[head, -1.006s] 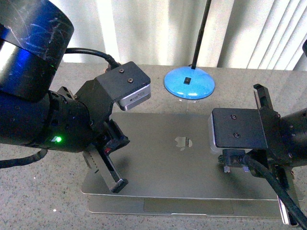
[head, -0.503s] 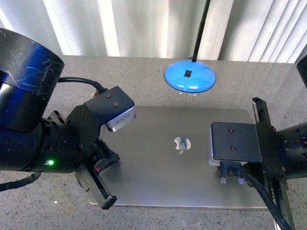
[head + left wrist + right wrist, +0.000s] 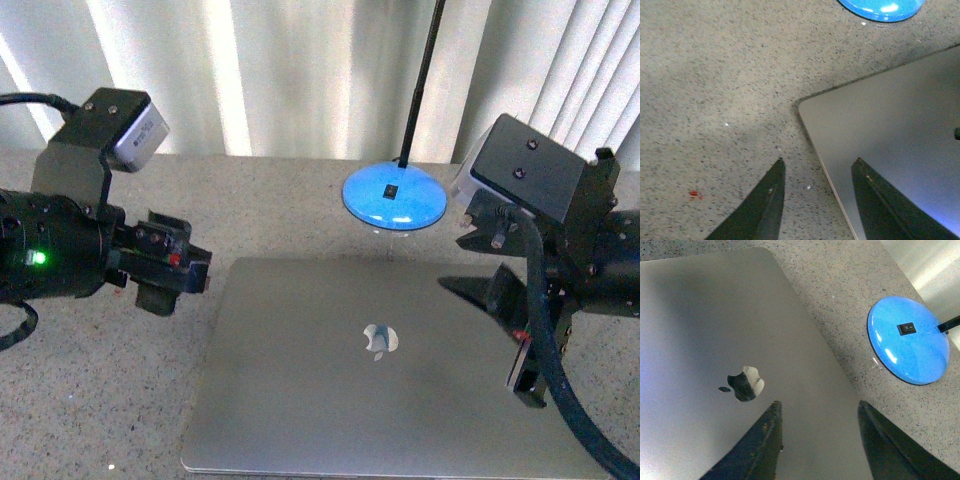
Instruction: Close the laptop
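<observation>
Hovering at the laptop's 10 o'clock, the left gripper (image 3: 172, 277) holds its jaws wide and empty. The grey laptop (image 3: 380, 400) lies shut and flat on the table (image 3: 100, 400), logo up, with a blue lamp base (image 3: 395, 195) at its 12 o'clock. At 3 o'clock the right gripper (image 3: 525, 372) gapes too, holding nothing. Both arms likely stand clear because the lid is down. Both wrist views show a corner lying flush; only the front view shows both arms.

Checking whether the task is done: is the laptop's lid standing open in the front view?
No, the laptop lies flat and shut, its apple logo facing up and no keys showing.
</observation>
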